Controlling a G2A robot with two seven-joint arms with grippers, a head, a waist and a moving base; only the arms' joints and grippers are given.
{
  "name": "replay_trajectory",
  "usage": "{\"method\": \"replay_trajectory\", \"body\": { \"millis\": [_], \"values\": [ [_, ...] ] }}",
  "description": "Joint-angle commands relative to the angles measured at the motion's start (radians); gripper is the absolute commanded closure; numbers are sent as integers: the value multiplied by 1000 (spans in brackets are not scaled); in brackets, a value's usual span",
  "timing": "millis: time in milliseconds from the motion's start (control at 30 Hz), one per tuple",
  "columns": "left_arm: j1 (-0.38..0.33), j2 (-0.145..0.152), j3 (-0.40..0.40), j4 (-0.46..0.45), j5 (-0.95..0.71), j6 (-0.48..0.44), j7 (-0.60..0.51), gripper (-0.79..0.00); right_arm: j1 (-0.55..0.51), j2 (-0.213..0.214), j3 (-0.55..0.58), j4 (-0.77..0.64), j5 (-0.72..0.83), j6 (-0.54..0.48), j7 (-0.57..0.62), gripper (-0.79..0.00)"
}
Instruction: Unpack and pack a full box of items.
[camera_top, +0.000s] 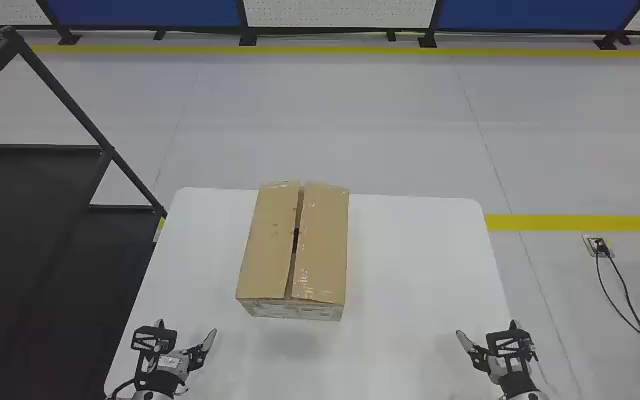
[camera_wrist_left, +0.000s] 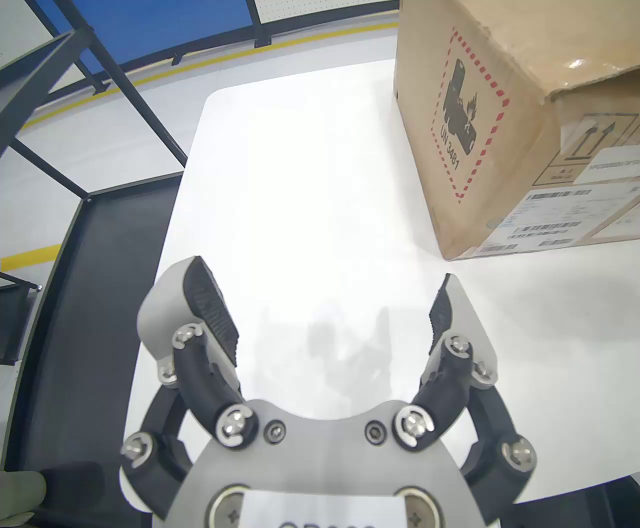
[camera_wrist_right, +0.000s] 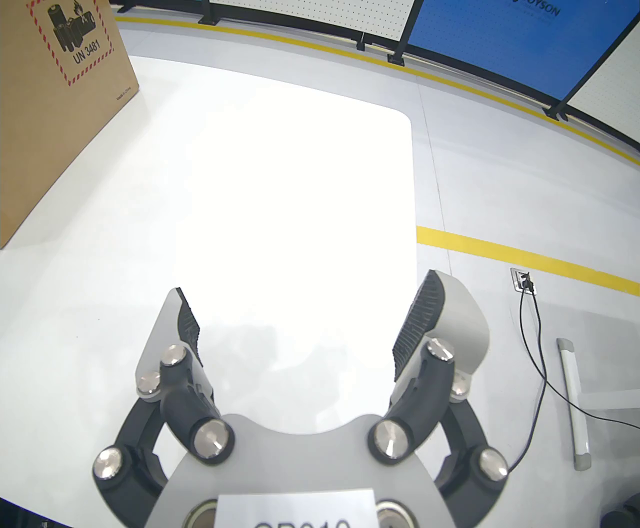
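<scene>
**Box not fully shut, both grippers wide open at the near edge**

Nearest the robot, the left gripper (camera_wrist_left: 322, 280) is held low over the near left corner of the white table (camera_top: 420, 270), jaws spread wide, nothing between the pads. The right gripper (camera_wrist_right: 305, 287) is held the same way over the near right corner, also spread and empty. They look deliberately kept apart, one on each side, probably so the box can be approached from both sides at once and the top camera's line to it isn't blocked.

Further in, the cardboard box (camera_top: 295, 250) is found about mid-table, well apart from both grippers and sitting flat on its base. Its long axis runs away from the robot, twisted a little so the far end leans toward the robot's right. The short end with the shipping labels is pointed back at the robot, and the red-bordered hazard labels are carried on the long sides. The top flaps are folded down and the slightly gaping seam runs lengthwise, so opening it would likely be started along that line. Nothing has been unpacked yet, by the look of it.

Off the table's left side a dark metal rack (camera_top: 60, 200) is seen, and past the far edge a yellow floor line (camera_top: 320, 48).
</scene>
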Motion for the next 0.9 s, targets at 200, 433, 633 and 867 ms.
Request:
{"method": "replay_trajectory", "body": {
  "millis": [200, 433, 633, 867],
  "values": [
    [-1, 0, 0, 0, -3, -3, 2, -785, 4, 0, -2, -6, 1, -14, -16, -785],
    [-66, -5, -18, 62, -103, -57, 95, -785, 43, -4, -34, -47, 12, -90, -64, -785],
    [-184, -15, 7, 112, -130, -23, 161, -785, 136, -15, -134, -125, -57, -56, -46, -785],
    [-223, -18, 21, 133, -159, -66, 169, -785, 174, -21, -202, -179, -104, -46, 4, -785]
  ]
}}
